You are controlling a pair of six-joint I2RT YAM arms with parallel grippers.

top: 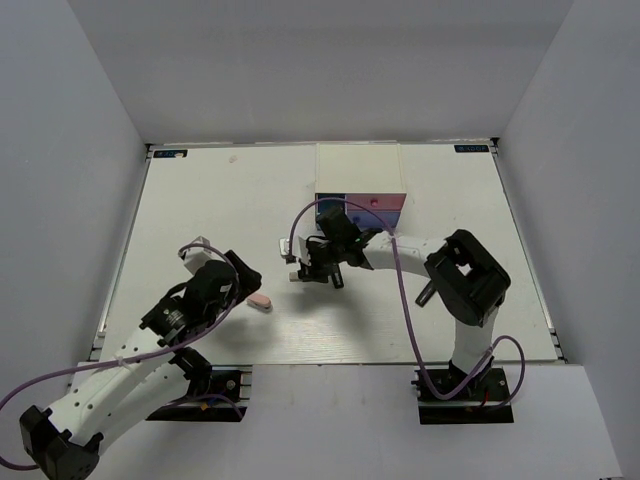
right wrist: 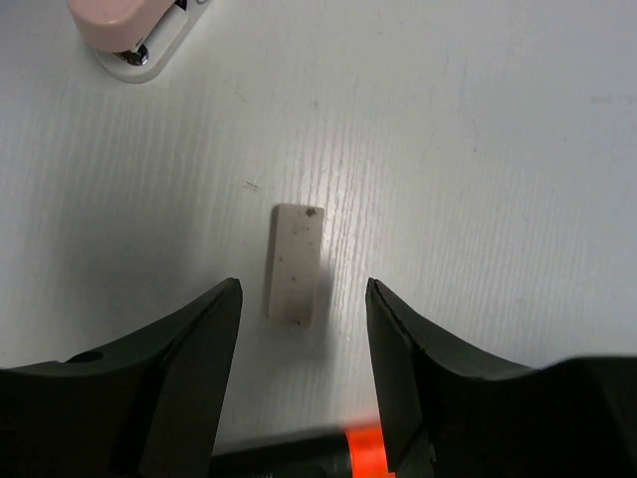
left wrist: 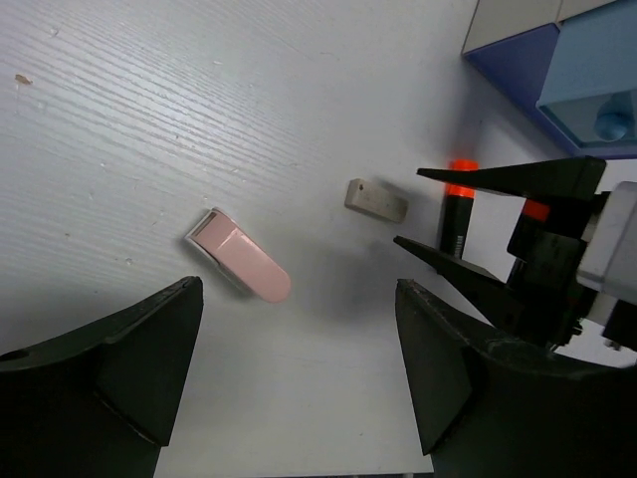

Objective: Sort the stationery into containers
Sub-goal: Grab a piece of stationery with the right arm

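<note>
Eraser [right wrist: 296, 265], tan, rectangular: flat on table [right wrist: 478, 149] before drawer box [top: 360, 168]. Right gripper [right wrist: 304, 289] empty, jaws wide, short of it. Advised: descend squarely, pinch narrow width, clear of orange-capped highlighter [right wrist: 363, 438].

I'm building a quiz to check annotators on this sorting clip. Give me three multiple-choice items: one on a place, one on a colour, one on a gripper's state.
1. Where does the tan eraser lie relative to the right gripper?
A) outside its fingers
B) between its fingers, on the table
C) clamped and lifted

2. What colour is the cap of the highlighter near that eraser?
A) orange
B) blue
C) yellow

3. What is the state of the left gripper?
A) shut on the highlighter
B) shut, empty
C) open, empty

Answers: 1 A, it lies flat beyond the fingertips. 2 A, the left wrist view shows the orange cap. 3 C, its fingers stand wide apart with nothing between them.
</note>
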